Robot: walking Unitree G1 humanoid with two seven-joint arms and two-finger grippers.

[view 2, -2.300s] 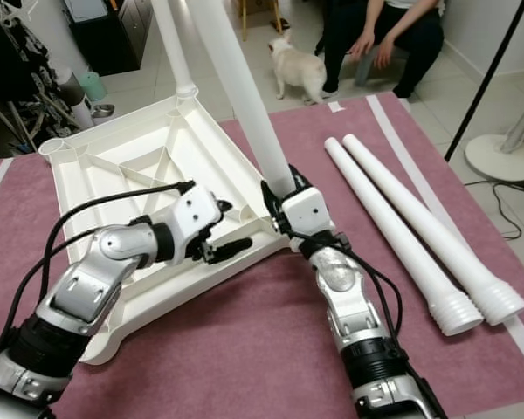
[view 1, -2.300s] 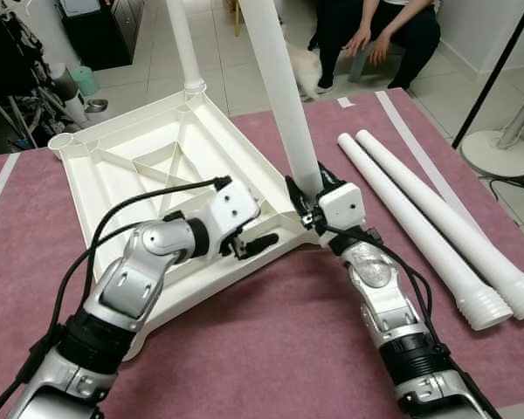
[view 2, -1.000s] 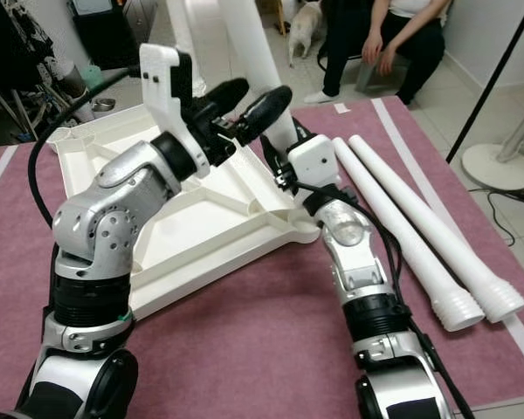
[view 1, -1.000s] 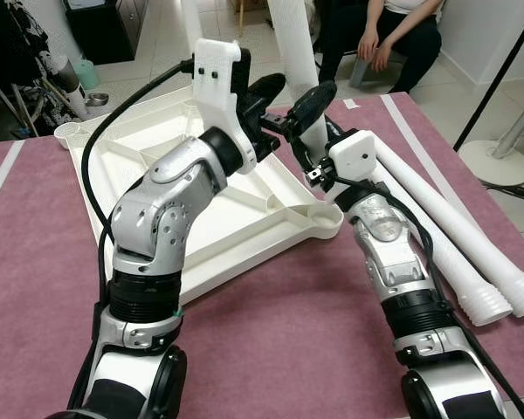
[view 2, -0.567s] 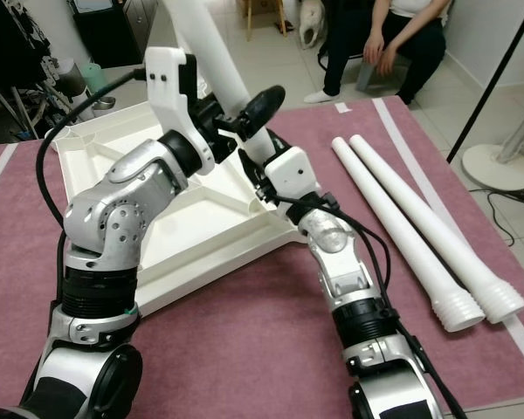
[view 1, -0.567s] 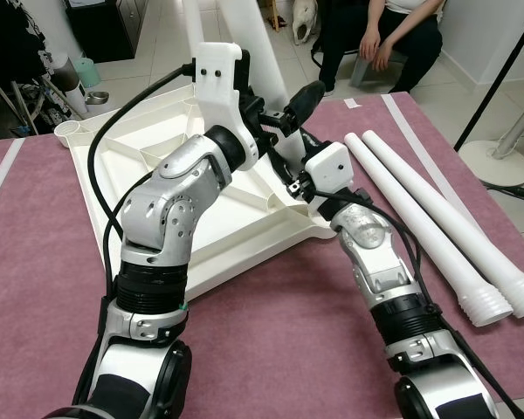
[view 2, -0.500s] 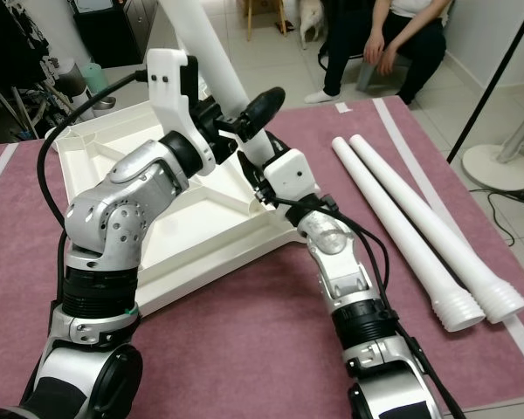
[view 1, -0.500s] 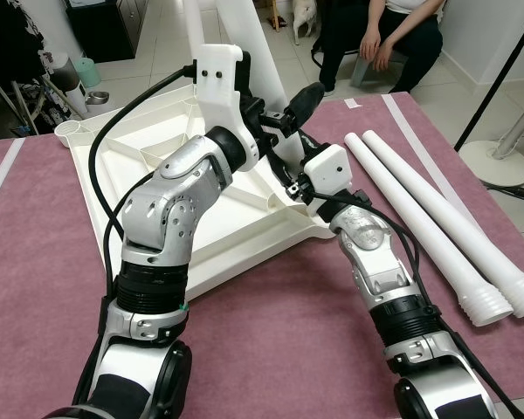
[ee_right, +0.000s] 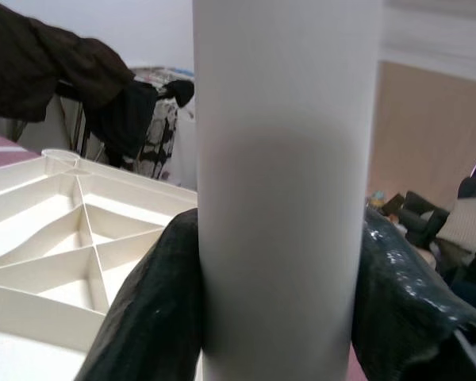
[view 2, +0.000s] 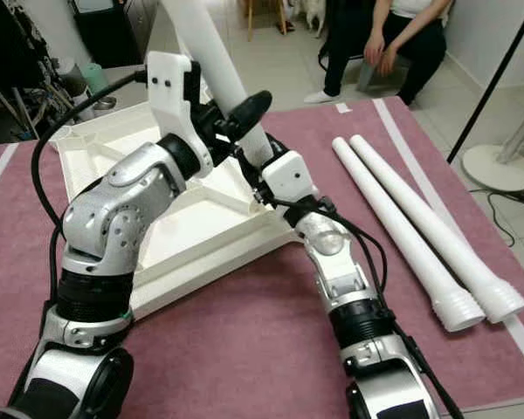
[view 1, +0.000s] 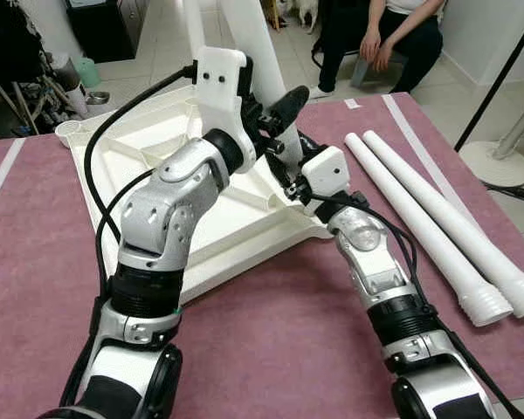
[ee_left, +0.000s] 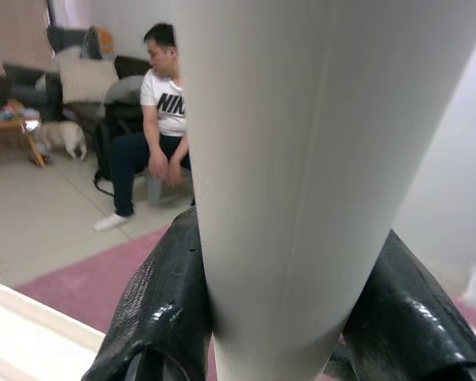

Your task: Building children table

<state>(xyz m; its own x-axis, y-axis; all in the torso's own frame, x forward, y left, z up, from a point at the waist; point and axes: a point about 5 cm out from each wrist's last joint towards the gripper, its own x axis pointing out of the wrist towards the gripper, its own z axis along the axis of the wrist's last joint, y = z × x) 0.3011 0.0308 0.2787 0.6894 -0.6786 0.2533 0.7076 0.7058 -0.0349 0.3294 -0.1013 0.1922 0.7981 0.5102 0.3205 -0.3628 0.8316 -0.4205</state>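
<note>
The white tabletop [view 1: 148,166] lies upside down on a maroon mat, ribs facing up. A long white table leg [view 1: 249,35] leans over its near right corner. My left gripper [view 1: 275,120] is shut on the leg, black fingers [ee_left: 163,309] on either side of it. Just below, my right gripper [view 1: 295,161] is shut on the same leg [ee_right: 285,198]. The grippers hide the leg's lower end. A second leg [view 1: 192,35] stands upright at the far corner of the tabletop.
Two loose white legs [view 1: 419,224] [view 1: 450,218] lie side by side on the mat to my right. A person [view 1: 384,35] sits behind the mat on the tiled floor. A white stand base [view 1: 502,157] is at far right, dark clutter [view 1: 17,52] at far left.
My left arm rose from the tabletop up to the leg, and its fingers closed around it. The leg and my right gripper shifted a little to the left.
</note>
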